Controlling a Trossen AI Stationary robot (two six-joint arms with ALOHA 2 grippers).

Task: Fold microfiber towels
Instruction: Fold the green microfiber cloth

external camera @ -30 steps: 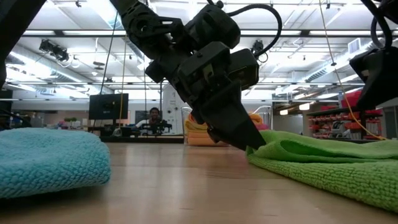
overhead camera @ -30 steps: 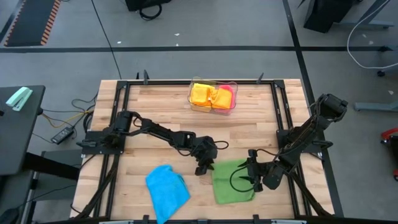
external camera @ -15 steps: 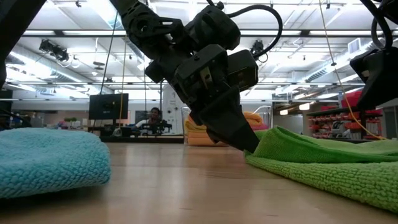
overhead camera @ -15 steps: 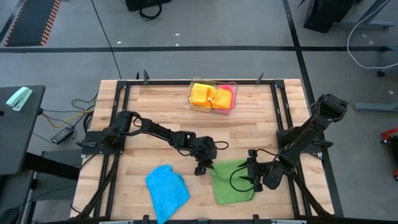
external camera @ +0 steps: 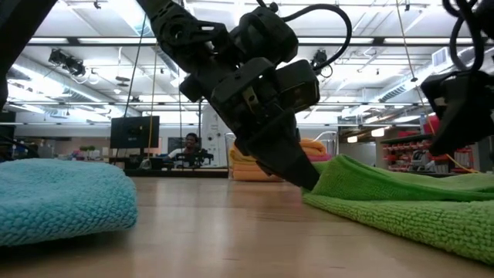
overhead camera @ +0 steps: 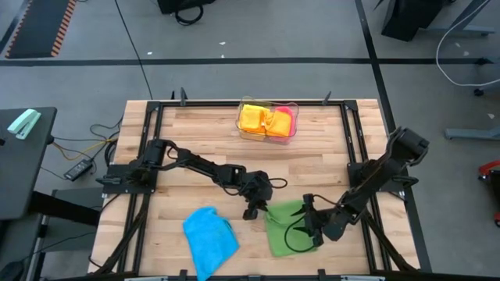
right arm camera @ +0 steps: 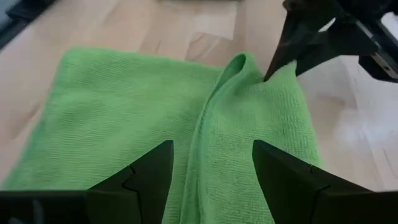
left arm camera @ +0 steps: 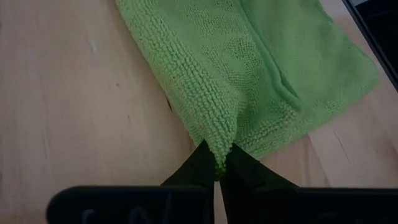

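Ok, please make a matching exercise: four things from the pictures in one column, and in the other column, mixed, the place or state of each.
Things:
1. green towel
2. blue towel
3. left pincer
4. right pincer

Place or state:
a. open, hovering over the green cloth
b. lying alone on the table, no pincer on it
c. spread on the wood, one corner pinched and lifted
d. shut on a corner of cloth

Pairs: 1-c, 2-b, 3-d, 4-a
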